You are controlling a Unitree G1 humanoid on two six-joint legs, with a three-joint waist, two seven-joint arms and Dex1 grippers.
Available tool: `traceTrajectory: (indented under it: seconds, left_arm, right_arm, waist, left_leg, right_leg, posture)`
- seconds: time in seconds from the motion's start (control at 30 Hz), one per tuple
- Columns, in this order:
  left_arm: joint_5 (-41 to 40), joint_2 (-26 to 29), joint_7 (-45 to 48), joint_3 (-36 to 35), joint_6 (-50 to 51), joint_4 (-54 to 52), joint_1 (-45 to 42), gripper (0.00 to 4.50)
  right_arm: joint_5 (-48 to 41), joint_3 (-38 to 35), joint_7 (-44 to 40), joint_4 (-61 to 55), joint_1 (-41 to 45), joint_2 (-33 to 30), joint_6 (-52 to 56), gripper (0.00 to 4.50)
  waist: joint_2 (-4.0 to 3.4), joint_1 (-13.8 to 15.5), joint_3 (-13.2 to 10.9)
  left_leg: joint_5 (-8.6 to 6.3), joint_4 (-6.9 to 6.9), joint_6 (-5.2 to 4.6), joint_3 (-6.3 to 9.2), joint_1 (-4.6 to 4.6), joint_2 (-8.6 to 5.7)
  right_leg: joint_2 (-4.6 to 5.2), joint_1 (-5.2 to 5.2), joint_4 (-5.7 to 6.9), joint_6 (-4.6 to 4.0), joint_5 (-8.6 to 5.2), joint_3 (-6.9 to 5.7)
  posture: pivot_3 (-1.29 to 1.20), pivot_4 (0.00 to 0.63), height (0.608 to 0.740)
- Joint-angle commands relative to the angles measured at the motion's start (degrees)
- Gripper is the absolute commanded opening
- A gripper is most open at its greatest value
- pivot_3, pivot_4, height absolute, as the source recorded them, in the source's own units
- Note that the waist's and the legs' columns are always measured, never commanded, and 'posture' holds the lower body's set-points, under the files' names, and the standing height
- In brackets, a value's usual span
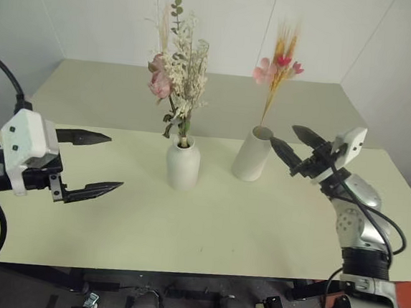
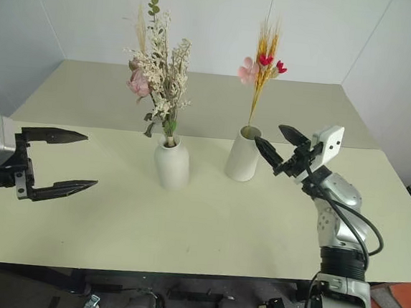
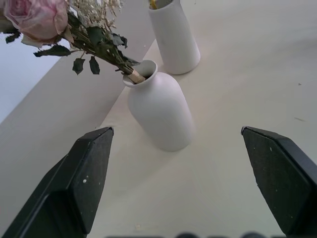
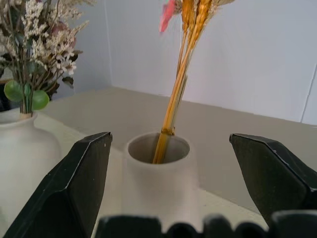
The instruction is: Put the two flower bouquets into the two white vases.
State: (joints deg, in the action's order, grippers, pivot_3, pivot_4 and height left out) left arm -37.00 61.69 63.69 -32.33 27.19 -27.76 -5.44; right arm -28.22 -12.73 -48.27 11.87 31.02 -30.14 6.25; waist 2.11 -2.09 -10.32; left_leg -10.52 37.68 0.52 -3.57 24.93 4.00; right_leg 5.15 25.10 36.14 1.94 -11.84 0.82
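**Bouquets seated in both vases, both grippers empty**

Bushy bouquet [image 1: 175, 68] sits in the bottle-shaped vase [image 1: 182, 164], table centre. Slim bouquet [image 1: 278, 68] sits in the wide-mouthed vase [image 1: 252, 154], just beside it at 3 o'clock. Vases are near each other, not touching. Judgement: task looks done.

Left gripper [image 1: 95, 161]: fingers spread wide, holding nothing, well apart from the bottle vase at its 9 o'clock. Right gripper [image 1: 294, 146]: fingers apart, nothing between them, just beside the wide vase at its 3 o'clock; contact with the vase can't be ruled in or out.

Handling, as I judge it:
- Vases: matte white ceramic, rigid, breakable, probably a bit slick. The bottle one has a rounded shoulder and narrow neck, so grip the body, not the neck. The tapered one narrows upward; take it mid-body.
- Bushy bunch: pink rose, cream dried sprigs, green leaves, dark stems. Light, brittle, sheds if squeezed. Hold the stems just above the neck.
- Slim bunch: yellow straw stems, small pink-red blossoms. Very light, stiff but crushable. It leans on the rim in a loose mouth, so a knock to the vase shifts it.

Table [image 1: 271, 225]: pale, smooth, flat.
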Motion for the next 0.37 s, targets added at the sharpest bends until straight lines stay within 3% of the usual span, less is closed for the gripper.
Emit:
traceTrajectory:
  seconds: [0.03,0.37]
  left_arm:
    - [-0.54,0.02,-0.91,-0.61,-0.59,-0.49,-1.17,4.50]
    - [0.01,-0.25,-1.59,-2.08,-0.36,-1.26,0.34,4.50]
  right_arm:
    - [0.15,-3.02,-4.71,0.00,-0.31,-5.67,-2.22,4.47]
    - [5.95,-1.77,-22.86,10.96,-1.83,-24.56,-7.74,4.47]
  waist:
    - [0.00,0.01,0.00]
    - [0.00,0.49,0.00]
  left_leg:
    - [0.00,0.00,0.00,0.00,0.00,0.00]
    - [0.00,-0.01,0.00,-0.07,-0.20,0.00]
  right_leg:
    - [0.00,0.00,0.00,0.00,0.00,0.00]
    - [0.00,-0.12,-0.03,0.24,-0.17,0.06]
  posture:
    - [0.00,0.150,0.740]
    - [0.00,0.150,0.740]
